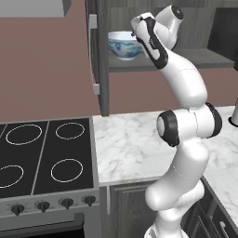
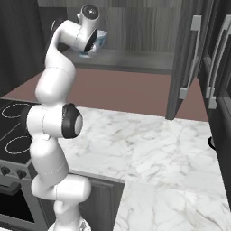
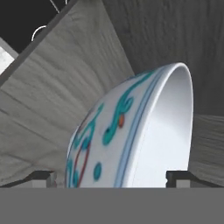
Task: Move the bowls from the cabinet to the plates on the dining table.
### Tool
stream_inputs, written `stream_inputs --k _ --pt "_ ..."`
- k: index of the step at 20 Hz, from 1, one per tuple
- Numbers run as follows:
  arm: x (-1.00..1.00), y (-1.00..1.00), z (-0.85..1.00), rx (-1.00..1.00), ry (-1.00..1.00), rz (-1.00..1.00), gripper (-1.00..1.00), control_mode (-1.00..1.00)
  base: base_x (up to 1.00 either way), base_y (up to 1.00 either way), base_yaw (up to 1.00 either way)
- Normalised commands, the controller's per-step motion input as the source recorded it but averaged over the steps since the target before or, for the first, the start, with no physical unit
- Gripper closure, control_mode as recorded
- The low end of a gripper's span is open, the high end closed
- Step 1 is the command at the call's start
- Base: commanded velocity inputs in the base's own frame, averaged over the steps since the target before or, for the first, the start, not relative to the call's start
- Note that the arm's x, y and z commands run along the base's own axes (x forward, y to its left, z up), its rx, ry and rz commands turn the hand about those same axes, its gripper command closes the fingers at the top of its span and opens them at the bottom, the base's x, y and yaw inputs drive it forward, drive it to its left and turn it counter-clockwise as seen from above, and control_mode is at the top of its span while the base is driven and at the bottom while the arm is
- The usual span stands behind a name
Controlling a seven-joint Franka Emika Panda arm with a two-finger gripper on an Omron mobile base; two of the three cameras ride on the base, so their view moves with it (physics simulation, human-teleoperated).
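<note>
The cabinet (image 1: 204, 28) stands open above the marble worktop (image 1: 130, 144), its grey wood-grain shelf (image 1: 209, 58) bare to the right of the bowl. One open door (image 2: 185, 58) with a long silver bar handle hangs out on the right side in the right base view. Below and to the left of the cabinet the black stove (image 1: 46, 155) adjoins the worktop. The white arm (image 1: 186, 93) rises from the worktop's front edge up to the shelf, its hand at the bowl. The patterned bowl (image 1: 123, 45) sits upright on the cabinet shelf near the left wall, white with blue-green scrolls outside and pale blue inside. The claw (image 3: 112, 177) is spread wide, one fingertip (image 3: 41, 177) on each side of the bowl, the rim and wall lying between them; whether the tips touch the bowl cannot be told.
</note>
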Motion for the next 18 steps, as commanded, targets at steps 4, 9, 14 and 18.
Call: stream_inputs --k 4,9,14,18 --pt "0.38 0.00 -0.04 0.00 0.00 -0.02 -1.00 -1.00 0.00 0.00 0.00" --pt "0.15 0.00 -0.31 0.00 0.00 0.00 -1.00 -1.00 0.00 0.00 0.00" --pt "-0.08 0.00 -0.70 0.00 0.00 0.00 -1.00 -1.00 0.00 0.00 0.00" --pt "-0.09 0.00 -0.57 0.00 0.00 0.00 -1.00 -1.00 0.00 0.00 0.00"
